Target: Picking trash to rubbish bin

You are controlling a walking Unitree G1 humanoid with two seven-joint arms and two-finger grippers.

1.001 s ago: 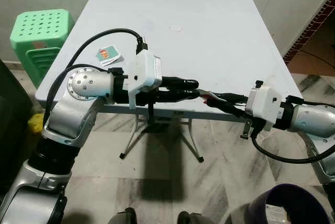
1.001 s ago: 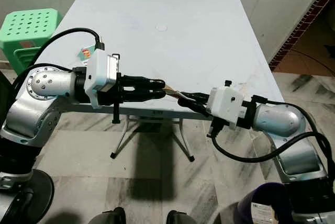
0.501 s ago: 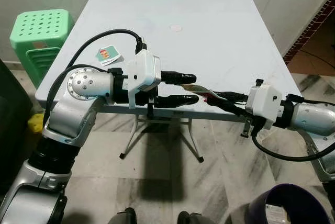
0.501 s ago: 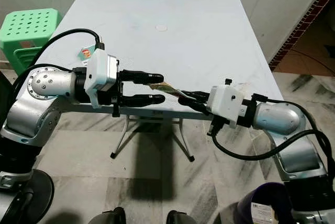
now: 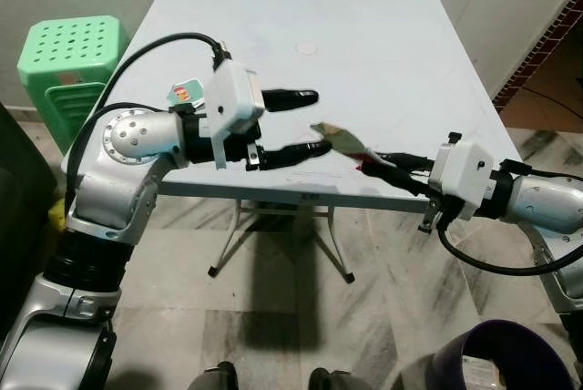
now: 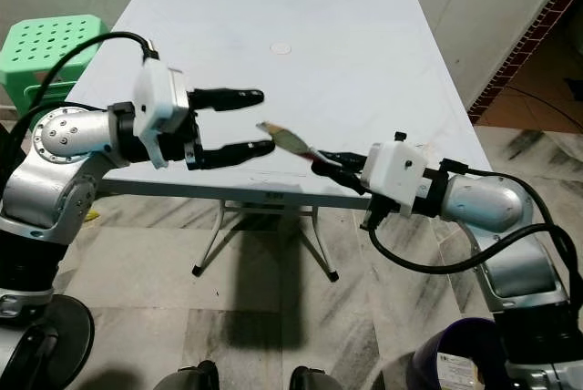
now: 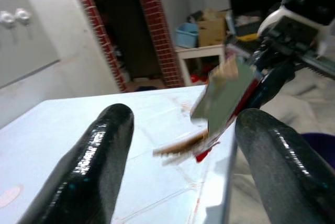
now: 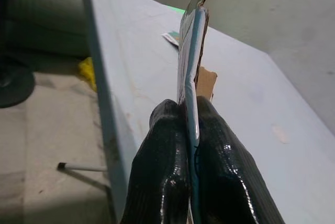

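Head views: pale blue table [image 5: 383, 53], marble floor, green stool [image 5: 68, 53] far left, purple bin [image 5: 510, 354] near right. Left gripper [image 5: 305, 121], jaws released; right gripper [image 5: 387, 160], clenched on flat wrapper [image 5: 342, 138]. Left wrist: brick doorway. Right wrist: wrapper [image 8: 192, 62] edge-on above the table's near edge.

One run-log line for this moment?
right pincer: shut on wrapper | left pincer: open, beside wrapper | table edge | bin: floor
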